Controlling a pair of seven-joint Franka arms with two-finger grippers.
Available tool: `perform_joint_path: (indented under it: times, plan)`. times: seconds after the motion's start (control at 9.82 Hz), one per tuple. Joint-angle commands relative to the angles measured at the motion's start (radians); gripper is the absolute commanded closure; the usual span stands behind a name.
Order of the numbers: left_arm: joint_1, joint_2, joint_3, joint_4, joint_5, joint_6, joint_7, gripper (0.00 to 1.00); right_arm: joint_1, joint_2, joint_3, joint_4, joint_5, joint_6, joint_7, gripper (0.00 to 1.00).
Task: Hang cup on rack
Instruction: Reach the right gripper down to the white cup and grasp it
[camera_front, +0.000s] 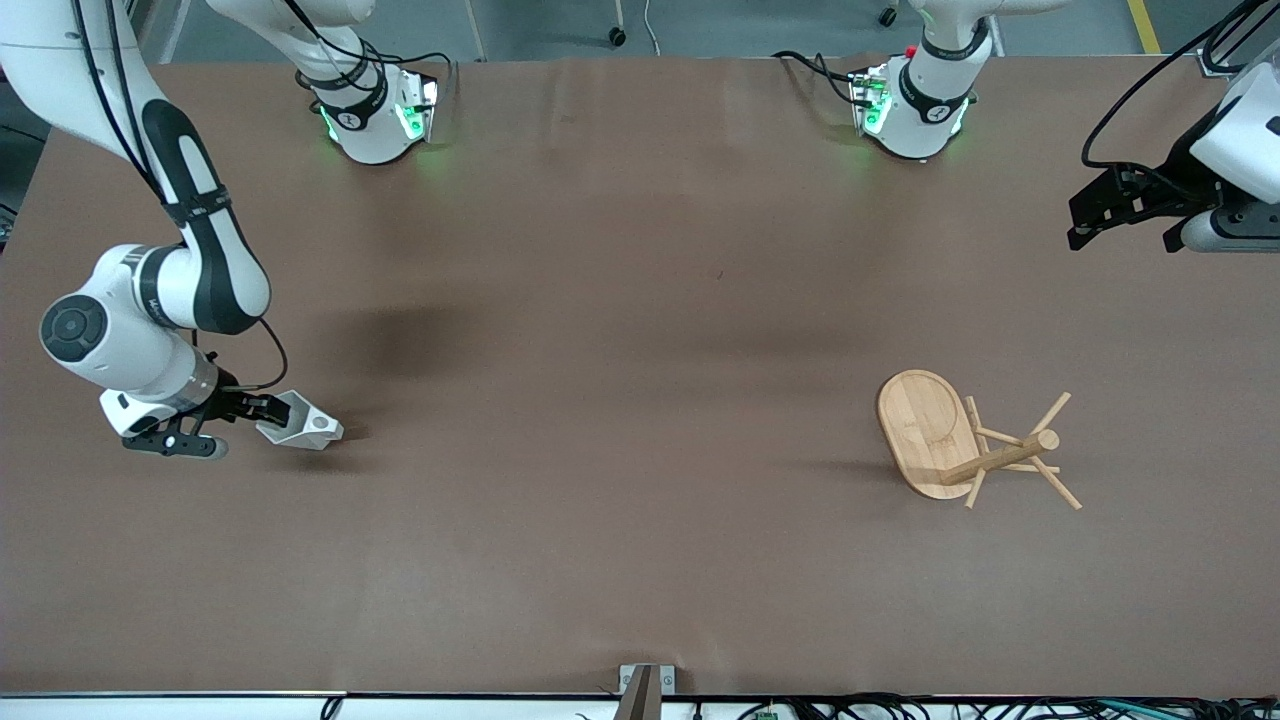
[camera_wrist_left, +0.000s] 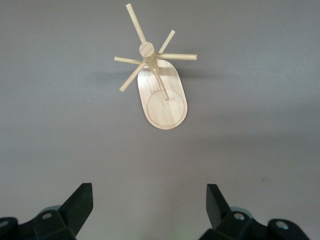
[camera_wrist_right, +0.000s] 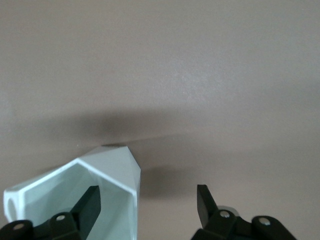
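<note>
The white faceted cup (camera_front: 302, 423) stands upright on the table at the right arm's end, its mouth turned toward my right gripper (camera_front: 268, 410). That gripper is open and low at the cup. In the right wrist view one finger (camera_wrist_right: 88, 205) is inside the cup's mouth and the other (camera_wrist_right: 204, 199) is outside, so they straddle the cup's wall (camera_wrist_right: 131, 192) without closing on it. The bamboo rack (camera_front: 930, 432) stands upright toward the left arm's end, pegs spread from its post (camera_front: 1005, 458). My left gripper (camera_front: 1122, 240) is open, empty and raised, with the rack (camera_wrist_left: 162, 100) in its view.
The brown table (camera_front: 620, 330) is bare between cup and rack. The arm bases (camera_front: 375, 120) (camera_front: 915, 110) stand along the edge farthest from the front camera. A small bracket (camera_front: 645, 685) sits at the edge nearest that camera.
</note>
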Motion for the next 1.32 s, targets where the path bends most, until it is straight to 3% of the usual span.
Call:
perform_joint_path:
  times: [0.0,0.2,0.31,0.92,1.22]
  plan:
    - [0.002,0.026,-0.001,0.000,-0.011,-0.004,0.003,0.00,-0.009,0.001,0.012,-0.013,0.010,0.020,-0.009,0.33]
    - [0.002,0.029,-0.001,0.000,-0.009,-0.003,0.003,0.00,-0.007,-0.001,0.014,-0.013,0.010,0.014,-0.004,0.83]
    - [0.002,0.029,-0.001,0.000,-0.009,-0.003,0.003,0.00,-0.007,-0.002,0.014,-0.013,0.011,0.012,-0.004,0.94]
    - [0.002,0.031,-0.001,0.000,-0.005,-0.004,0.002,0.00,0.008,-0.109,0.016,-0.002,0.011,-0.098,0.003,1.00]
    - [0.001,0.039,-0.001,0.000,0.008,-0.003,-0.001,0.00,0.101,-0.151,0.023,0.022,0.025,-0.109,0.092,1.00]
